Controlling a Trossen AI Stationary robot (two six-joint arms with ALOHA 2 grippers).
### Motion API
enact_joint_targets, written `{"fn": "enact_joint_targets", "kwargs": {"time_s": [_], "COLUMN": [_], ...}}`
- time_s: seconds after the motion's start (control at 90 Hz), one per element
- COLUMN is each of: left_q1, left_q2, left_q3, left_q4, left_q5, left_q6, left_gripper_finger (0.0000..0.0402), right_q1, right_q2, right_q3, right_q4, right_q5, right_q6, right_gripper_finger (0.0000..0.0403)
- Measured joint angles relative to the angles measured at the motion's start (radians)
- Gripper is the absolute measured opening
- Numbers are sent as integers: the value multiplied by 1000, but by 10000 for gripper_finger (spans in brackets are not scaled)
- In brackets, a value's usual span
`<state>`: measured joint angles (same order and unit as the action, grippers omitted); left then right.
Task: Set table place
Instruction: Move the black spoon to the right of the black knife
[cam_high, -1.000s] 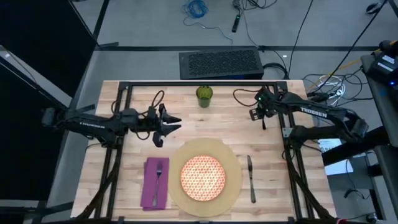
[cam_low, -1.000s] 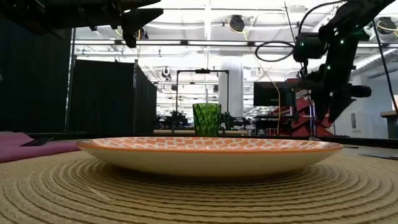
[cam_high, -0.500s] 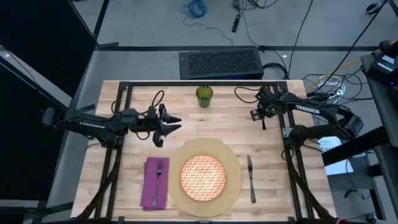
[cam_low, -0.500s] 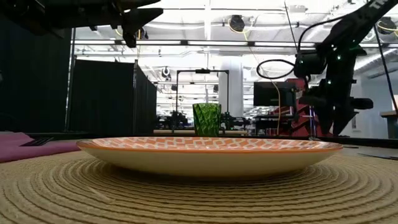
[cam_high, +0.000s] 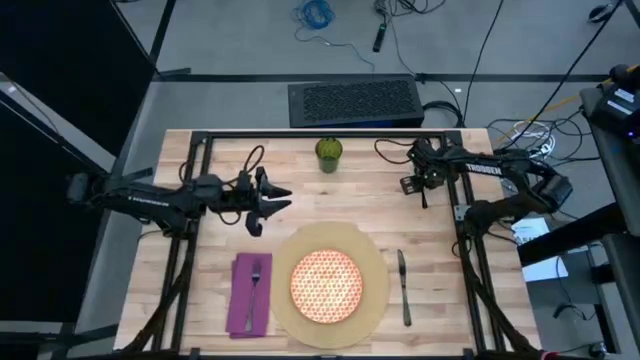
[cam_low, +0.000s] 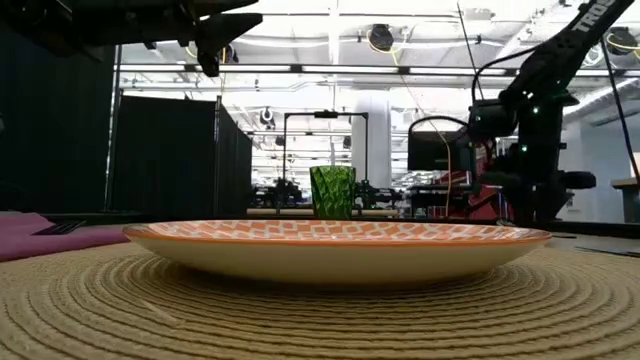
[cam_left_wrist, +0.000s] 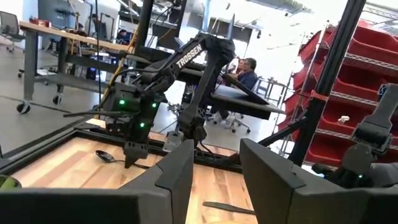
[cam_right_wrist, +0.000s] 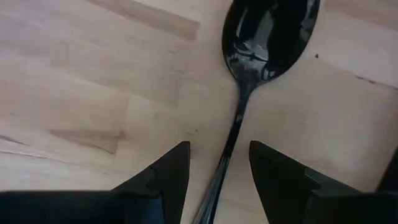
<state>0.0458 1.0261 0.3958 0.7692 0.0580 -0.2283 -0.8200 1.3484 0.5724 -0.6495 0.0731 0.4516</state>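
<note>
The butcher-block table (cam_high: 330, 190) fills mid-frame; mat (cam_high: 375, 262), plate (cam_high: 326, 283), napkin (cam_high: 240, 290) and knife (cam_high: 403, 285) sit bottom centre, cup (cam_high: 328, 152) top centre. The left gripper (cam_high: 262, 212) waits centre-left, fingers (cam_left_wrist: 180, 171) spread. The right gripper (cam_right_wrist: 217, 165), fingers spread, straddles the spoon (cam_right_wrist: 267, 31) upper right; closing off-centre could skid the thin handle.

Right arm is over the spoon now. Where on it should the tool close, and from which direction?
Grip the spoon on its thin handle just behind the bowl, coming straight down from above. It lies flat on the table, and the right tool is open with one finger on each side of the handle, so closing across its narrow width looks best.
</note>
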Motion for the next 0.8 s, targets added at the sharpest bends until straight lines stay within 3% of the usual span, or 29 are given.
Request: {"fn": "enact_joint_targets", "kwargs": {"time_s": [0.122, 0.344, 0.633, 0.8], "left_q1": [0, 0, 0, 0], "left_q2": [0, 0, 0, 0], "left_q3": [0, 0, 0, 0], "left_q4": [0, 0, 0, 0], "left_q5": [0, 1, 1, 1], "left_q6": [0, 0, 0, 0], "left_gripper_finger": [118, 118, 118, 118], "right_q1": [-4, -4, 5, 89], "right_q2": [2, -3, -21, -115], "right_q3": [0, -2, 47, 114], "right_q4": [6, 17, -96, -193], "right_q5": [-3, 4, -32, -82], "right_q6": [-12, -62, -78, -29], "right_gripper_finger": [118, 12, 2, 1]}}
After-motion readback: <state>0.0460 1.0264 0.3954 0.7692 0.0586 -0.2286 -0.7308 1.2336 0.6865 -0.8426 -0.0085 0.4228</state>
